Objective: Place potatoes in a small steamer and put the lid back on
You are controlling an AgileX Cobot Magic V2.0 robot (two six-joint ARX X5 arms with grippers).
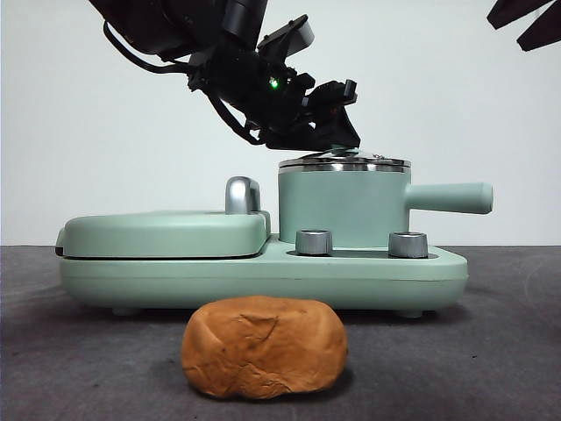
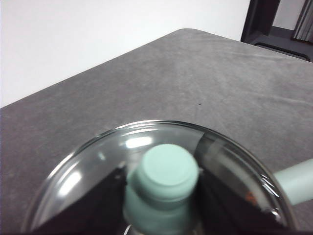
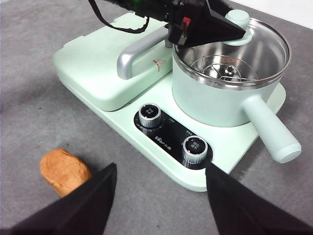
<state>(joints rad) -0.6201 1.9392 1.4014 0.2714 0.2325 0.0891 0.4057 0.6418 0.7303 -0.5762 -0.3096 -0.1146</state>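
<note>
I see the lid [image 2: 161, 181] sitting on top of the small steamer [image 1: 344, 209], its mint knob [image 2: 164, 183] between my left gripper's [image 2: 162, 196] two black jaws, one jaw on each side of the knob. The jaws are still closing on the knob, and the close wrist view is blurred, so I take the contact as not yet certain. From the front, that gripper comes down at a slant onto the pot's steel rim [image 1: 344, 164]. The bread roll [image 1: 264, 347] lies on the grey table [image 1: 491, 351] in front of the mint-green cooker base [image 1: 263, 276], well apart from both grippers. My right gripper [image 3: 159, 200] hangs above the table with its jaws partly open, holding nothing.
</note>
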